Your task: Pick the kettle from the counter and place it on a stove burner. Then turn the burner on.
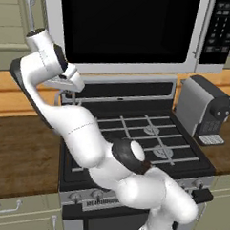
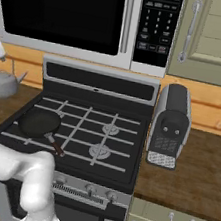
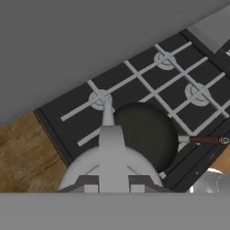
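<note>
Kettle: the small silver-grey metal kettle (image 3: pixel 111 166) is hanging just over the stove's left edge.
Jaws: pinching its thin handle.
Do well: keep it level, aiming for the back-left round grey burner (image 3: pixel 99 98), missing the black frying pan (image 3: pixel 146 133).

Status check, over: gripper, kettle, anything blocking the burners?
Gripper shut on kettle handle. Kettle at left edge of stove, not yet on a burner. Frying pan sits front-left; rear-left burner free.
</note>
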You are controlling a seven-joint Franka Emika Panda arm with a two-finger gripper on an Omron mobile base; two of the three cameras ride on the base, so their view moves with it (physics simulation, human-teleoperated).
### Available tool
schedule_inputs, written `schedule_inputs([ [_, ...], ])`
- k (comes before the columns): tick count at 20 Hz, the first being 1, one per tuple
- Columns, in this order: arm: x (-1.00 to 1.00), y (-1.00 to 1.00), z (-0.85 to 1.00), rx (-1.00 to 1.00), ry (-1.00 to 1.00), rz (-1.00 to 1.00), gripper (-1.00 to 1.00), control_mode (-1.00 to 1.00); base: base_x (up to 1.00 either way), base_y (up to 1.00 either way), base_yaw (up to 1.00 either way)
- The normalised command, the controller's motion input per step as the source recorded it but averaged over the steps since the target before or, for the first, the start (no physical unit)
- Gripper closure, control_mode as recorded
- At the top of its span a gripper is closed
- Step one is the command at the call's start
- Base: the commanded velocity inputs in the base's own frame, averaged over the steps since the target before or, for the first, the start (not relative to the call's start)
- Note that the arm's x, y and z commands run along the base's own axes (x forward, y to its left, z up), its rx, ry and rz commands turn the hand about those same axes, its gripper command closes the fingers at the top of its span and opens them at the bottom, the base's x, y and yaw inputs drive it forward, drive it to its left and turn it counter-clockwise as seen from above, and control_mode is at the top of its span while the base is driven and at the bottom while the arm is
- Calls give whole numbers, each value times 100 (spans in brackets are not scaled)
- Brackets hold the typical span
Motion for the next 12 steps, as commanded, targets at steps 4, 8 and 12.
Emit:
schedule_inputs([
  [4,-36,-99,-8,16,-23,23,100,-100,0,0,0],
  [8,-34,-99,-7,16,-22,23,100,-100,0,0,0],
  [12,-31,-100,-6,18,-18,24,100,-100,0,0,0],
])
